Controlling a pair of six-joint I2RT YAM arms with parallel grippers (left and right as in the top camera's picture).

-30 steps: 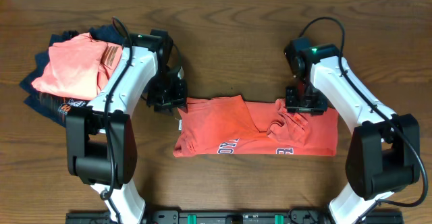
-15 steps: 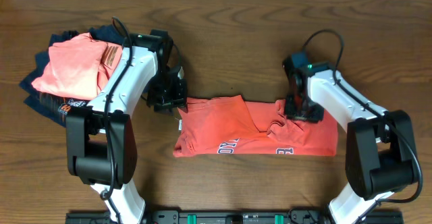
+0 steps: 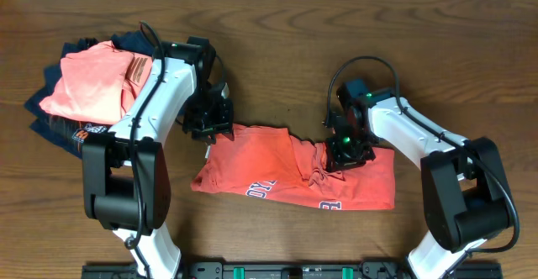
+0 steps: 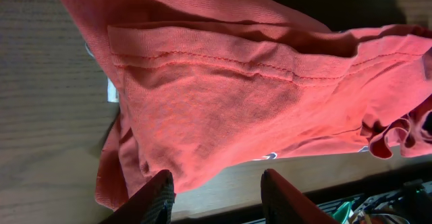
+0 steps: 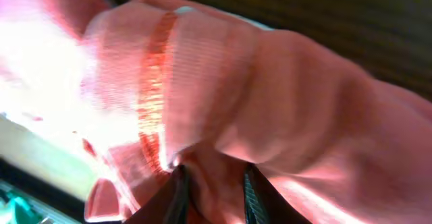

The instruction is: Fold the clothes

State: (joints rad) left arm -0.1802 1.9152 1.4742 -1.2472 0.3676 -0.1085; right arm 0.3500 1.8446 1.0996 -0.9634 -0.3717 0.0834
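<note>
The coral-red T-shirt [image 3: 269,165] lies folded into a long strip across the middle of the table, slanting down to the right. Navy lettering [image 3: 261,186] shows along its front edge. My right gripper [image 3: 346,151] is shut on a bunched fold of the shirt near its top middle; in the right wrist view the cloth [image 5: 290,82] fills the space between the jaws [image 5: 212,190]. My left gripper [image 3: 210,126] is open at the shirt's top left corner. In the left wrist view its jaws [image 4: 219,197] stand apart over the shirt's edge [image 4: 223,102] and bare table; the white tag [image 4: 113,89] shows.
A folded salmon-pink shirt [image 3: 88,86] lies on a dark navy garment [image 3: 50,126] at the back left, close to my left arm. The table's front rail [image 3: 269,271] runs along the near edge.
My right gripper has moved left and a little toward the front, dragging the shirt with it; the shirt has shifted left and now slants. My left arm has stayed in place.
</note>
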